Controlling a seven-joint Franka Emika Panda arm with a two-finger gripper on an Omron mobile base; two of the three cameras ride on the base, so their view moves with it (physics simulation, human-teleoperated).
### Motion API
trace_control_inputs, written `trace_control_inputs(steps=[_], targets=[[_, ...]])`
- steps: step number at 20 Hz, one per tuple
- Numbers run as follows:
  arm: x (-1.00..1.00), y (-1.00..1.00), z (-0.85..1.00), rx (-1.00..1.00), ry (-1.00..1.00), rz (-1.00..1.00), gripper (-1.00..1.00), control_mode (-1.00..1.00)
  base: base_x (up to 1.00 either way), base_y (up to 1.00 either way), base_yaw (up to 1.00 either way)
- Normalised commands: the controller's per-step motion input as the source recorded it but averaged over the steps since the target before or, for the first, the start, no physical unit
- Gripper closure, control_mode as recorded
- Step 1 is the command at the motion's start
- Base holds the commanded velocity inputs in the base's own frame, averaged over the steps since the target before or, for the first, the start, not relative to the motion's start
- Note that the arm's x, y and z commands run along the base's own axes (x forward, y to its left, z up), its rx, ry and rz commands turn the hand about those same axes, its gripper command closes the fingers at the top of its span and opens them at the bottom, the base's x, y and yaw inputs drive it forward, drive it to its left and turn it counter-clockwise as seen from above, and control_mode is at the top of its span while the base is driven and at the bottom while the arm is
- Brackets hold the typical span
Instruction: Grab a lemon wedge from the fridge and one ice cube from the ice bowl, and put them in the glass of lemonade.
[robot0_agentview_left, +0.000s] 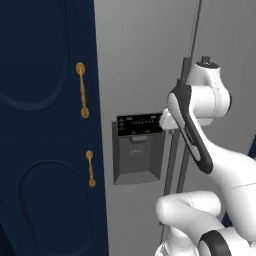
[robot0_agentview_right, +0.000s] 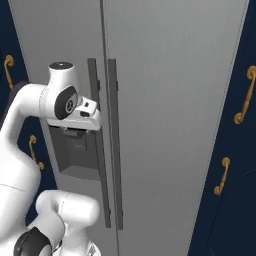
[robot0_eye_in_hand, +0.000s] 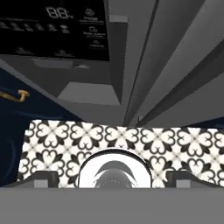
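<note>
The smooth grey steel fridge (robot0_agentview_right: 170, 100) stands shut between navy cupboards (robot0_agentview_left: 45, 150) with curved brass pulls. Its long dark handles (robot0_agentview_right: 112, 150) run vertically right of the glossy black dispenser panel (robot0_agentview_left: 139, 125). The tool (robot0_eye_in_hand: 112, 178) hangs beside them, tips wide apart, over black-and-white patterned floor tiles (robot0_eye_in_hand: 175, 142).

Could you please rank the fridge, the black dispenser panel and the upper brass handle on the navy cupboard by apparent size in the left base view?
1. fridge
2. black dispenser panel
3. upper brass handle, longer than the panel is tall but far thinner

One fridge (robot0_agentview_right: 165, 100) (two doors)
</note>
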Motion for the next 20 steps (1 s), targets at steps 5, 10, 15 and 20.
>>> trace_control_inputs(steps=[5, 10, 15, 20], targets=[[-0.02, 0.00, 0.00, 0.00, 0.00, 0.00, -1.00, 1.00, -0.28, 0.00, 0.00], [0.00, 0.00, 0.00, 0.00, 0.00, 0.00, -1.00, 1.00, -0.70, 0.00, 0.00], [0.00, 0.00, 0.00, 0.00, 0.00, 0.00, -1.00, 1.00, 0.06, 0.38, 0.38], [0.00, 0.00, 0.00, 0.00, 0.00, 0.00, -1.00, 1.00, 0.31, 0.22, 0.89]])
